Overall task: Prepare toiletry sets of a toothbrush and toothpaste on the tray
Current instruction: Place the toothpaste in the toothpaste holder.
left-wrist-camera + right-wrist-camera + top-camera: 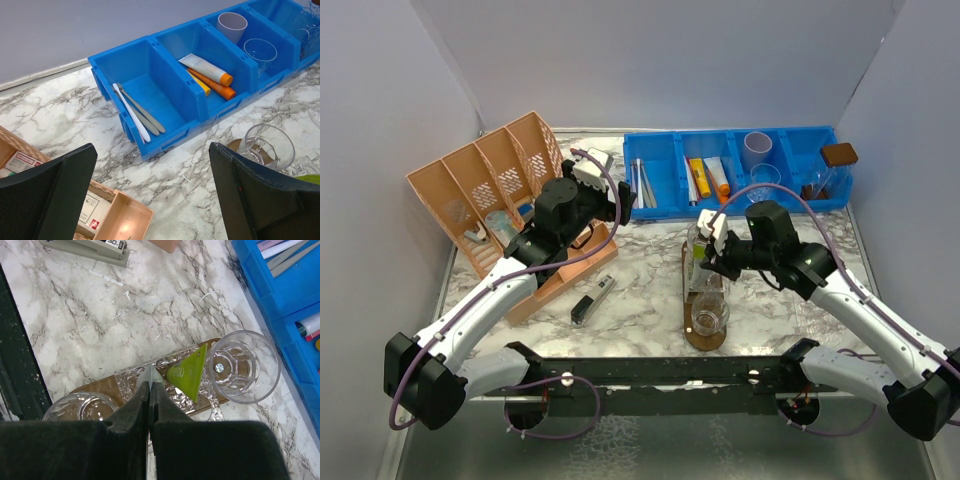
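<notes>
My right end effector pinched tight on thin pale toothbrush, tip above middle tumbler; green tube stands in that tumbler; far tumbler just beside it, near tumbler at other side; all three in row on tray; tray lies on marble counter near blue bin. My left end effector spread wide, holding nothing, above counter just before bin; spare toothbrushes and tubes lie in its compartments.
</notes>
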`<state>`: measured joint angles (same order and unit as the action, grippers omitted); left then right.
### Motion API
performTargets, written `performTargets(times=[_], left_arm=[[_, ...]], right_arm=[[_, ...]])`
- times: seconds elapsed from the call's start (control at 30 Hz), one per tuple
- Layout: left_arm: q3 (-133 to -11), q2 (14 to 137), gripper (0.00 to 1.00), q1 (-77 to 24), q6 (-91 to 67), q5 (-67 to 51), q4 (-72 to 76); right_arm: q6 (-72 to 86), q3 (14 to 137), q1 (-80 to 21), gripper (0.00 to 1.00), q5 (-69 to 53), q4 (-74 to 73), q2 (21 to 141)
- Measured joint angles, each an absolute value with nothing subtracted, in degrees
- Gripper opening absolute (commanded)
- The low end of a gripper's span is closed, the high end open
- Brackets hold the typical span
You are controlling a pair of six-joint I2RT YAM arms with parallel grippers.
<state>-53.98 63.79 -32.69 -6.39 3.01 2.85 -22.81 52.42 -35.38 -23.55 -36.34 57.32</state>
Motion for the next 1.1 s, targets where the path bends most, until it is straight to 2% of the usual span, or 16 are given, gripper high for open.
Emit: performTargets(times=[0.3, 0.47, 0.77, 0.97, 1.1], left_arm=[[-54.0, 63.8, 0.99, -32.7, -6.5, 2.9, 2.9], [-54.0, 63.8, 0.99, -32.7, -6.6, 2.8, 2.9], [-54.0, 63.8, 0.99, -32.7, -6.8, 2.6, 2.9], [-54.0, 63.8, 0.99, -32.7, -6.9, 2.6, 2.9], [-54.0, 63.9, 0.99, -32.7, -6.9, 2.6, 2.8]], right_arm=[[-22.8, 51.3, -36.1, 0.01, -23.0, -35.2, 58.1], [-22.8, 50.6, -36.5, 0.07, -22.1, -34.7, 58.2], [-22.8, 49.8, -36.8, 0.29, -21.4, -33.5, 57.5], [-21.6, 52.4, -36.8, 0.38, -20.3, -35.0, 57.5], [-19.0, 56.0, -36.8, 0.51, -19.8, -35.8, 57.1]])
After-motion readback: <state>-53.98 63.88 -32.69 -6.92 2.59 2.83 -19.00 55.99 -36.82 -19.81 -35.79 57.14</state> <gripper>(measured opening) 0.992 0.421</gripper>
